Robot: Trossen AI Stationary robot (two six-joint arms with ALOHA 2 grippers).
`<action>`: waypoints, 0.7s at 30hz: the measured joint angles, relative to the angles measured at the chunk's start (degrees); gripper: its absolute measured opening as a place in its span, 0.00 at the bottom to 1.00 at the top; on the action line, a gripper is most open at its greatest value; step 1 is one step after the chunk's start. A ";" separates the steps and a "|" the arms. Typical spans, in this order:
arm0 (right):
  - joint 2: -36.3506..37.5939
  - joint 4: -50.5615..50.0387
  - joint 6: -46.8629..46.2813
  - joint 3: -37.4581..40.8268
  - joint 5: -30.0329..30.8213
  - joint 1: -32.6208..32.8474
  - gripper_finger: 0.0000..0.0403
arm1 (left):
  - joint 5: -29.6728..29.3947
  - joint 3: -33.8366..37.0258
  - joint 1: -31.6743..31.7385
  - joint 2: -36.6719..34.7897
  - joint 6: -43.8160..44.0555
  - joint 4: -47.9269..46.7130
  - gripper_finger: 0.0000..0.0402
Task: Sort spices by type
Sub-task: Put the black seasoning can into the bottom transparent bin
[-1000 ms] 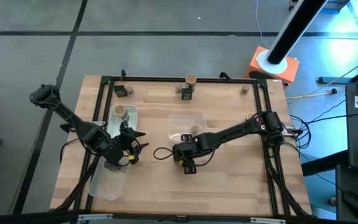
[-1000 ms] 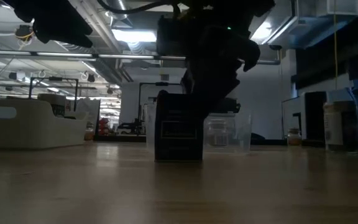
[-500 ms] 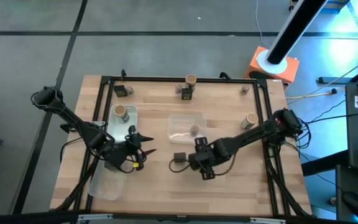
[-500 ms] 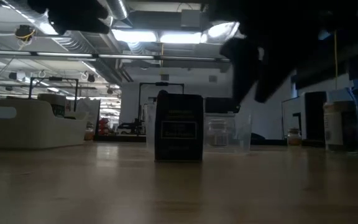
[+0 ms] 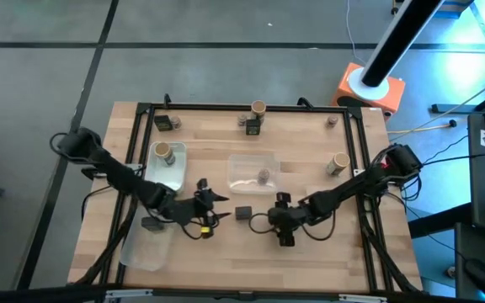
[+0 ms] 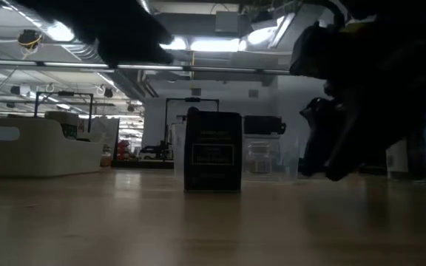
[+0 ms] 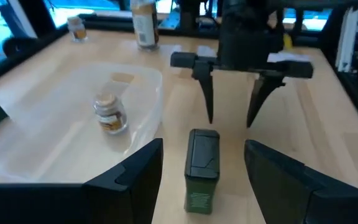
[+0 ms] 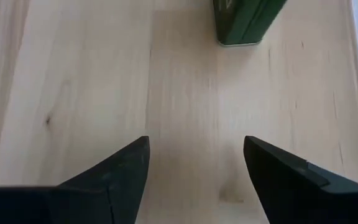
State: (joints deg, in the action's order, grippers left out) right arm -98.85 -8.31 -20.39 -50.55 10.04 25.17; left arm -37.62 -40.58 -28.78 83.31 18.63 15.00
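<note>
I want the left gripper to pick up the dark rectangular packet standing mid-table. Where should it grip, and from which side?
Grip the upright dark rectangular packet across its narrow upper body. The open left gripper already faces it, so probably approach level from that side; the open right gripper stands opposite.

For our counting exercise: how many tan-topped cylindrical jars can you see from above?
3. One jar stands in the left clear tray, a second jar at the far edge beside a dark packet, and a third jar near the right side. Others may be hidden.
</note>
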 joint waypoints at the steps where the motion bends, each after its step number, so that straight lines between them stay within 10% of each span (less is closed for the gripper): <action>1: 0.00 1.33 -0.24 0.76 0.36 0.00 0.65 | 0.53 0.00 0.73 1.20 0.00 1.02 0.52; 21: 0.00 5.61 -0.35 3.22 8.89 -0.07 0.65 | 10.52 0.00 5.74 13.21 -1.58 11.45 0.52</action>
State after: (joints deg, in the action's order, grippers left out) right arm -98.85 -2.70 -20.74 -47.33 18.93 25.10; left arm -27.10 -40.58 -23.04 96.51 17.05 26.45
